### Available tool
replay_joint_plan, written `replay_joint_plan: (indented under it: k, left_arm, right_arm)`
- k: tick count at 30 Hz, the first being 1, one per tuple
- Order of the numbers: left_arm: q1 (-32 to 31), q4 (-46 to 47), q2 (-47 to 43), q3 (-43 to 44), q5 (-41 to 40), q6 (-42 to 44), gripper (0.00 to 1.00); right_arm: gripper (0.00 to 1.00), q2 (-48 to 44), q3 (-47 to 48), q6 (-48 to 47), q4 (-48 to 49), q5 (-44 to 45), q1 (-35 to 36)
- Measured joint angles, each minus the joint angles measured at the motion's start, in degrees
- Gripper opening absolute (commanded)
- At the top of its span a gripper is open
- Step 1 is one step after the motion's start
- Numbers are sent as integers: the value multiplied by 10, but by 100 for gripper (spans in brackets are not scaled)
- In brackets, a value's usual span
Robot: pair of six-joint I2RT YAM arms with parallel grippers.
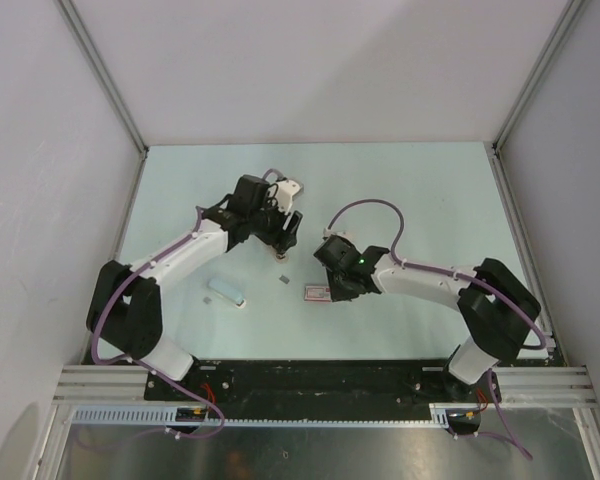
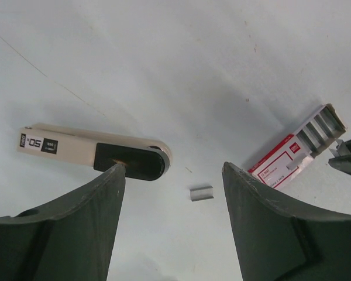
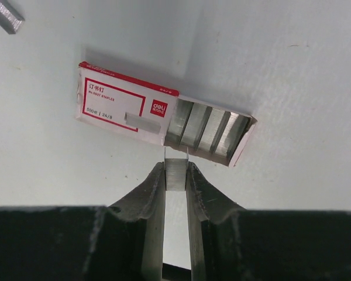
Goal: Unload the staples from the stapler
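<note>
The stapler (image 2: 88, 152) is a cream and black bar lying closed on the table; it also shows in the top view (image 1: 226, 291). A short grey strip of staples (image 2: 201, 193) lies loose on the table (image 1: 282, 280), below and between my left gripper's fingers. My left gripper (image 2: 173, 166) is open and empty above it (image 1: 284, 244). My right gripper (image 3: 176, 170) is shut on another short strip of staples (image 3: 176, 174), right at the open end of a red-and-white staple box (image 3: 123, 105). The right gripper also shows in the top view (image 1: 330, 292).
The staple box (image 1: 318, 294) lies flat with several strips showing in its open end (image 3: 207, 129), and one strip is printed on its lid (image 3: 143, 123). It also shows in the left wrist view (image 2: 281, 161). Grey walls enclose the pale table (image 1: 430, 190).
</note>
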Motion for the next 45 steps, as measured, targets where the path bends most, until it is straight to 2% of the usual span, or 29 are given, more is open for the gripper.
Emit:
replay_joint_plan:
  k: [9,28,45]
  left_arm:
    - [6,-8,-11,-15,14,0,72]
    - [8,-10,-30,-29,24,0,72]
    - [8,-10,-32,-30,25,0,72]
  right_arm:
    - [8,53,31,24,-12,8,1]
    - [12,73,46,31,-24,19,1]
    - [32,73,46,30,-24,20,4]
